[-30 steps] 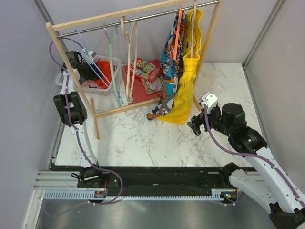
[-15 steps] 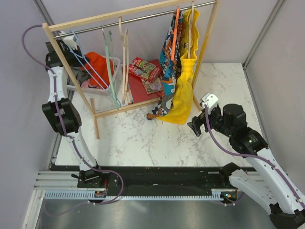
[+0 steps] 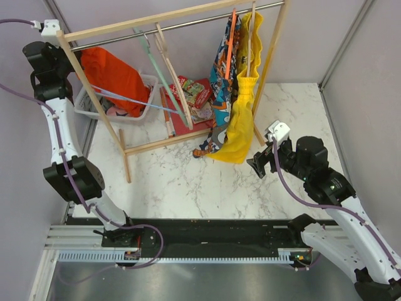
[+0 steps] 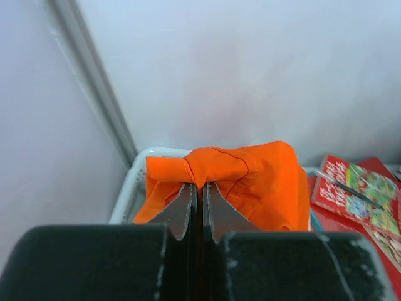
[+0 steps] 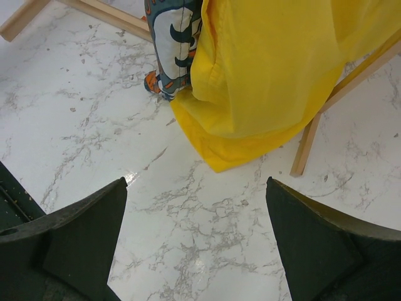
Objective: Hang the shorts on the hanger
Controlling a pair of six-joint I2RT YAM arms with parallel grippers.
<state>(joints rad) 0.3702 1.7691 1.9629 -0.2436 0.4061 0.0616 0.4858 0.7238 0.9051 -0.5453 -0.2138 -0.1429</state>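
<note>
my left arm stretches tall at the far left, its left gripper (image 4: 199,186) pinched tight on the shorts (image 4: 250,182). my right arm sits bent at the near right, right gripper (image 5: 197,241) spread wide, angled down.

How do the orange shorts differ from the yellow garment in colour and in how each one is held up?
The shorts are bright orange-red; the yellow garment is plain yellow. The shorts are pinched by the left gripper above the basket; the yellow garment hangs from the rack, with no gripper on it. The shorts are bunched; the yellow garment hangs long, down towards the table. Both are soft fabric.
</note>
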